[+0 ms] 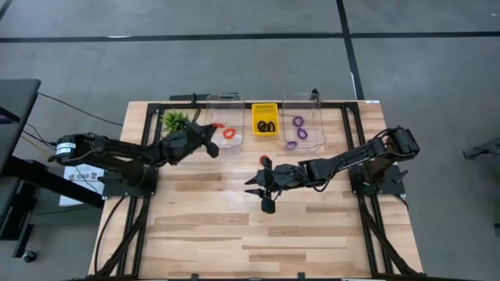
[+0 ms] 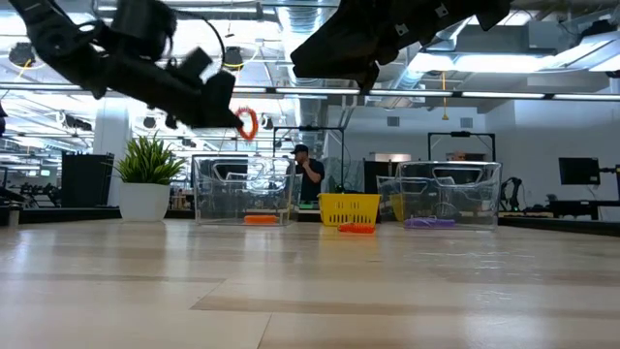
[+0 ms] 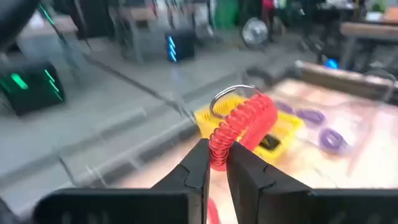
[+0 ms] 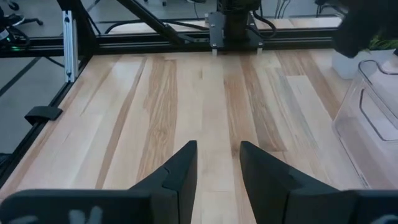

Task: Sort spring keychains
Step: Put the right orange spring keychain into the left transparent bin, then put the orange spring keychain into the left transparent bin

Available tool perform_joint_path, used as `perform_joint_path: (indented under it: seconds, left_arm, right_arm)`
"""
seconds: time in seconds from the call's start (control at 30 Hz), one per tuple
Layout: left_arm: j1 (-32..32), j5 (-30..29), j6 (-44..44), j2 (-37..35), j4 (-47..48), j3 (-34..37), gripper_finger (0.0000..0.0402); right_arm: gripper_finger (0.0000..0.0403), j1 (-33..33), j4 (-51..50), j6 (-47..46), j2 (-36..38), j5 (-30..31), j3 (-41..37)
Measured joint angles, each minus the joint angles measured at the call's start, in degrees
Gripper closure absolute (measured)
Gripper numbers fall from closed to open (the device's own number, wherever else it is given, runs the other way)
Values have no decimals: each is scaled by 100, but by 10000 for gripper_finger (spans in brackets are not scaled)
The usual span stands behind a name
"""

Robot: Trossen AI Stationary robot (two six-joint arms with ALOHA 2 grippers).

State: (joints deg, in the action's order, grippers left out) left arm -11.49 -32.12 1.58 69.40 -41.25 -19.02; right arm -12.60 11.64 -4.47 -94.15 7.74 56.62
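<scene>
a red keychain is being gripped by the left gripper beside the left bin, awaiting release above it, while the right gripper is being held open.

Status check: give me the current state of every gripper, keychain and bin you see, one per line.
Left gripper: shut on a red keychain, raised by the left clear bin.
Right gripper: open, empty, over mid-table.
Left clear bin: upright, one red keychain inside.
Yellow basket: upright, black keychains inside.
Right clear bin: upright, three purple keychains inside.
Plant: upright, untouched.
</scene>
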Motion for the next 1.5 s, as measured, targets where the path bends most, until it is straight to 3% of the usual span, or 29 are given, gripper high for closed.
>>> perform_joint_path:
  seconds: [0.13, 0.67, 1.23, 1.5]
  left_arm:
    - [-470, 503, 575, 24, 449, -88, 360]
    - [-537, 494, 462, 20, 435, -93, 357]
    - [-537, 346, 324, 20, 511, -91, 263]
    - [-367, 354, 489, 18, 655, 29, 246]
  right_arm:
    - [291, 0, 0, 0, 0, -1, 0]
    - [290, -11, -31, 42, 0, -15, 0]
    - [290, -11, -48, 38, 0, -21, 0]
    - [290, 26, -431, -189, 0, 114, 0]
